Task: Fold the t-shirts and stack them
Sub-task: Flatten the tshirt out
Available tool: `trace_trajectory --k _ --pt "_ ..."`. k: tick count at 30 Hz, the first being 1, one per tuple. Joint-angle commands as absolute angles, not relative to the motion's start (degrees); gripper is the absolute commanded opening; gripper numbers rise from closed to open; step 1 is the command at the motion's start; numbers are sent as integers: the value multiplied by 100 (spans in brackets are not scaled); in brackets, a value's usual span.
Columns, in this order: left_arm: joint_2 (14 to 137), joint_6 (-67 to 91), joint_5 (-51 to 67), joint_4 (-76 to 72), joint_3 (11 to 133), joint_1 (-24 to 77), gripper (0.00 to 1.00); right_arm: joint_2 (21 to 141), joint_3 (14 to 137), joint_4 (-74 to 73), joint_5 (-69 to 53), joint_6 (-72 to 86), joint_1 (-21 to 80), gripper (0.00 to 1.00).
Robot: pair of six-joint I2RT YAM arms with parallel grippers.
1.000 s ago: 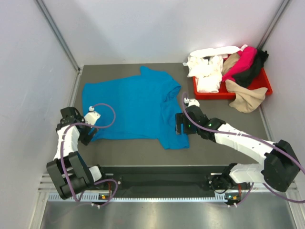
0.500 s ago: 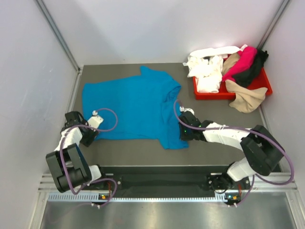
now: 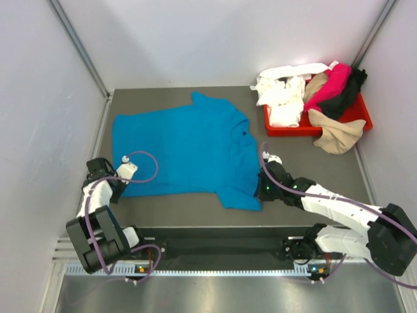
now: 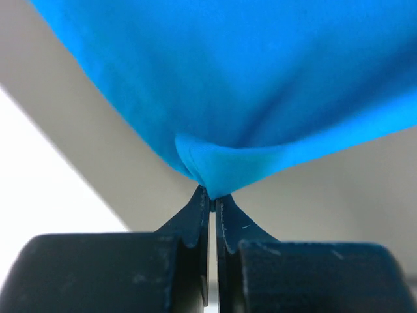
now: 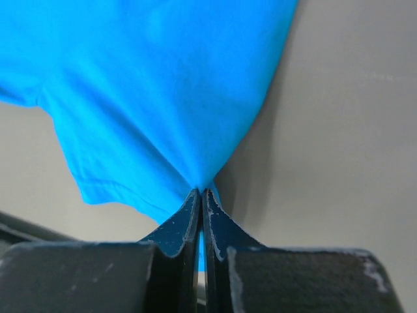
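A robotics lab test cell: plain white panel walls [image 3: 215, 39] joined by metal struts [image 3: 79, 47] box in a grey table [image 3: 189, 212], with the cabled left arm [image 3: 91, 195] and right arm [image 3: 339, 205] bolted along its near edge.

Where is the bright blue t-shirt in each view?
Top external: bright blue t-shirt spread flat, centre-left.
Left wrist: t-shirt fills the upper frame, corner pinched by left end effector.
Right wrist: t-shirt upper left, edge pinched by right end effector.
Shared landmark: grey tabletop.
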State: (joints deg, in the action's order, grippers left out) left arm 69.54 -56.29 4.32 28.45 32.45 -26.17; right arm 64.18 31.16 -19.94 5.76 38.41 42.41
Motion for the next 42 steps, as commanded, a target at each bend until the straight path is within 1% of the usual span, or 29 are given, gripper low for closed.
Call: trace_trajectory --k 1,2,3,4,5,6,7,8,10,11,13,14,15,16,18,20,22,23,26,27,28,29,31,33,35,37,38,39,42 --pt "6277 -6019 44 4172 3427 -2839 0 6066 3068 -2513 484 4139 4411 0" --pt "6206 -6090 53 4845 3550 -2839 0 6004 3059 -2566 449 4192 4447 0" --pt "6144 -6343 -121 5130 3568 -2839 0 5951 3032 -2601 431 4218 4465 0" --pt "6100 -6502 -123 5376 3551 -2839 2 5811 2980 -2636 413 4245 4474 0" --pt "6117 -6600 -149 5596 3472 -2839 14 5740 2953 -2654 448 4263 4465 0" --pt "6126 -6688 -193 5581 3446 -2839 46 5687 2944 -2672 474 4263 4465 0" --pt "6161 -6662 -280 5546 3445 -2848 53 5634 2962 -2715 518 4254 4465 0" --pt "6187 -6619 -307 5520 3585 -2839 56 5625 2979 -2742 571 4219 4456 0" --pt "6127 -6478 -142 5668 3900 -2830 57 5660 3049 -2803 589 4175 4474 0" --pt "6100 -6425 -28 5773 4363 -2839 58 5686 3076 -2812 589 4123 4465 0" --pt "6099 -6153 926 6055 5032 -2839 61 5774 3137 -2839 633 4061 4474 0" --pt "6126 -6074 1280 6108 5114 -2839 59 5809 3146 -2839 642 4034 4465 0" --pt "6196 -6117 1492 6134 5089 -2821 56 5844 3181 -2848 650 4025 4465 0" --pt "6214 -6222 1599 6152 5011 -2795 55 5845 3199 -2856 676 3999 4465 0" --pt "6127 -6607 1390 6065 4511 -2725 56 5836 3199 -2865 677 3999 4447 0" --pt "6030 -6872 847 5644 3889 -2725 58 5801 3164 -2865 668 3999 4412 0" --pt "6029 -7014 590 4927 3579 -2725 61 5801 3120 -2848 668 3982 4395 0" --pt "6073 -6970 519 4652 3412 -2725 64 5801 3103 -2839 668 3981 4377 0" --pt "6283 -6839 799 4351 3497 -2716 64 5827 3050 -2778 615 3955 4351 0" --pt "6432 -6803 948 4394 3559 -2733 61 5827 3041 -2769 615 3955 4333 0" --pt "6503 -6759 975 4438 3629 -2733 55 5827 3032 -2769 607 3955 4333 0" --pt "6565 -6680 976 4491 3639 -2733 36 5810 3024 -2769 606 3955 4324 0" --pt "6706 -6653 897 4596 3630 -2725 30 5748 2980 -2769 615 3964 4307 0" --pt "6741 -6671 783 4413 3499 -2725 28 5678 2936 -2768 624 3946 4272 0" --pt "6733 -6662 598 4150 3296 -2733 29 5643 2900 -2768 624 3938 4237 0" --pt "6767 -6592 528 3929 3339 -2733 46 5599 2857 -2760 624 3929 4201 0" --pt "6776 -6513 571 3946 3418 -2733 52 5590 2848 -2751 615 3937 4201 0" --pt "6785 -6469 632 4033 3506 -2733 57 5555 2804 -2716 615 3937 4201 0" --pt "6864 -6302 1071 4113 3945 -2733 57 5563 2725 -2646 606 3929 4175 0"
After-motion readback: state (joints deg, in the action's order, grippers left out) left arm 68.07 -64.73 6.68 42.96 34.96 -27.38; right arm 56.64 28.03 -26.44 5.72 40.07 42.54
